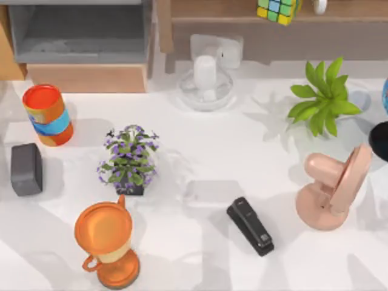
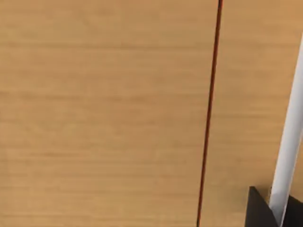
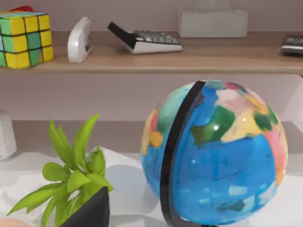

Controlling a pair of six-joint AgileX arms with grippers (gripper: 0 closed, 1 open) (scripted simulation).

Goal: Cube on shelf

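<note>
The cube [image 1: 277, 9], gridded in green, yellow and blue, rests on the shelf [image 1: 224, 18] at the back right of the table. From the right wrist view the cube [image 3: 26, 39] stands upright on the light-brown board of the shelf [image 3: 199, 59], with nothing holding it. A dark part of my right gripper [image 3: 90, 213] shows low in that view, well short of the shelf. The left wrist view faces a flat wooden surface [image 2: 104, 113] at close range, with a dark part of my left gripper [image 2: 260, 210] at its edge.
A globe [image 3: 215, 151] and green plant [image 1: 322, 97] stand before the shelf. A mouse [image 3: 79, 40], calculator [image 3: 144, 40] and tissue box [image 3: 213, 22] share the board. On the table: pink fan [image 1: 333, 189], stapler [image 1: 250, 225], flower pot [image 1: 128, 160], trophy [image 1: 108, 242], can [image 1: 47, 114], grey block [image 1: 26, 169].
</note>
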